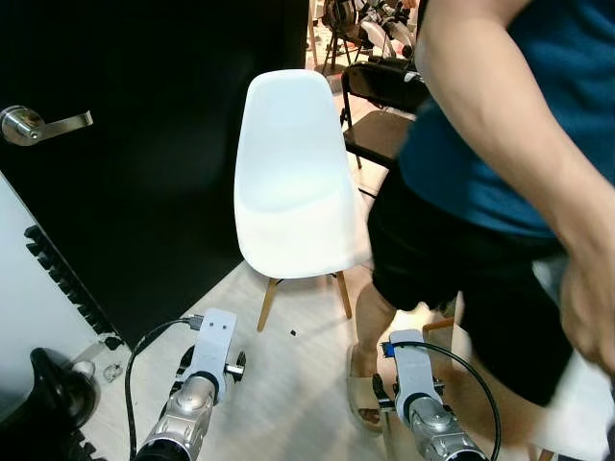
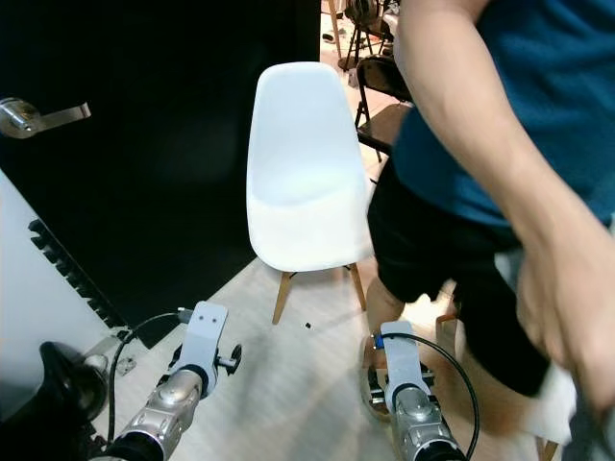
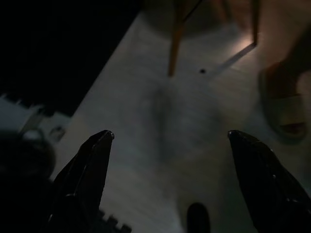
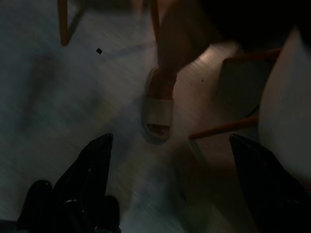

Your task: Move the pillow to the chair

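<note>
While person (image 1: 480, 182) stands beside white chair (image 1: 288, 182), both jaws gape.

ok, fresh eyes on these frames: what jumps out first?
A person in a blue top stands close on the robot's right, crowding the view. Ahead, a white chair with a bare seat stands against a black door. Both grippers, left gripper and right gripper, hang open over the floor.

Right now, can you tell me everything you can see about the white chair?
The white chair has a smooth one-piece shell that looks like plastic, with a tall rounded back curving down into a scooped seat. Slim wooden legs splay out beneath it onto the pale floor. It stands upright, facing the robot, in front of a black door. Nothing lies on its seat. A person in a blue top stands close at its right side.
</note>
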You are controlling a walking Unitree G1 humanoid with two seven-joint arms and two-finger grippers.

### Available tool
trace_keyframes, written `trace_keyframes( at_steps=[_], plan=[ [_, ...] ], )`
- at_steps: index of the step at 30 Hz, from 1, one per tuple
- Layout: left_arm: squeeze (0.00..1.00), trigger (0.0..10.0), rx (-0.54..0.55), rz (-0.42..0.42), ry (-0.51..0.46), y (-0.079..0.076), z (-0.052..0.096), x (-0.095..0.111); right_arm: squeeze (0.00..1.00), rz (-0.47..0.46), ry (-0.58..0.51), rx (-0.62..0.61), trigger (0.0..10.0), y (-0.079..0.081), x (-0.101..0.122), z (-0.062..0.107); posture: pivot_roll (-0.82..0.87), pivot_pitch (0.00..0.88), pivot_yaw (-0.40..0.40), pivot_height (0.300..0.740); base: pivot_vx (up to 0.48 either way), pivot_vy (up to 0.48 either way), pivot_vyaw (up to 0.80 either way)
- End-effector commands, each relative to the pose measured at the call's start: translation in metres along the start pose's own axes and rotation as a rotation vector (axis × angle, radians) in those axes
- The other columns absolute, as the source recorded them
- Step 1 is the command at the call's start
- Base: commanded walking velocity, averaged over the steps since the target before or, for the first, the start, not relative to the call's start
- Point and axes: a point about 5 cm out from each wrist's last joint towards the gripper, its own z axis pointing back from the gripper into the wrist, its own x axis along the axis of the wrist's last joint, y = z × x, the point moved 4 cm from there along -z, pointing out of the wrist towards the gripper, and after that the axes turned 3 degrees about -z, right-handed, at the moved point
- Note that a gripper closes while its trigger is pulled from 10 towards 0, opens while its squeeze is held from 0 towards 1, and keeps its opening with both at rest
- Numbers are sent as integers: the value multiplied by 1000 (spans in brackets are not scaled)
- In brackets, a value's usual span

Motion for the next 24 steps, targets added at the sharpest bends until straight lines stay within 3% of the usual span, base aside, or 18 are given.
trace_keyframes(
  at_steps=[1, 6, 8, 10, 13, 15, 18, 21, 24],
  plan=[
    [0, 10000, 45, 25, 69, 11, 4, -19, 0, 14, 17, 1, 10000, -2, -4, 1, -30, 106, -31, 740, 0, 0, 0],
    [0, 10000, -7, 10, 53, 2, 3, -15, 0, -41, 1, -41, 10000, -13, 3, -1, -43, 91, -53, 740, 0, 0, 0],
    [0, 10000, 42, 74, 91, 6, 2, -20, 0, 33, 15, -23, 10000, -12, -4, 1, -48, 101, -10, 740, 0, 0, 0],
    [0, 10000, 25, 86, 84, 1, 2, -17, 0, 31, 6, -27, 10000, -14, -2, 1, -48, 101, -14, 740, 0, 0, 0],
    [0, 10000, -41, 21, 58, -12, 2, -12, 0, -33, 11, -66, 10000, -21, -4, 2, -55, 67, -35, 740, 0, 0, 0],
    [0, 10000, -9, 56, 82, -8, 2, -16, 0, -7, 27, -54, 10000, -18, -11, 3, -82, 79, -8, 740, 0, 0, 0],
    [0, 10000, 19, 121, 85, -7, 2, -17, 0, 44, -6, -51, 10000, -20, -2, 2, -95, 85, -1, 740, 0, 0, 0],
    [0, 10000, -20, 66, 66, -18, 4, -16, 0, -21, -29, -86, 10000, -32, 6, 1, -68, 61, -39, 740, 0, 0, 0],
    [0, 10000, 28, 97, 95, -9, 5, -24, 0, 20, 4, -69, 10000, -30, 1, 0, -57, 48, -33, 740, 0, 0, 0]
  ],
)
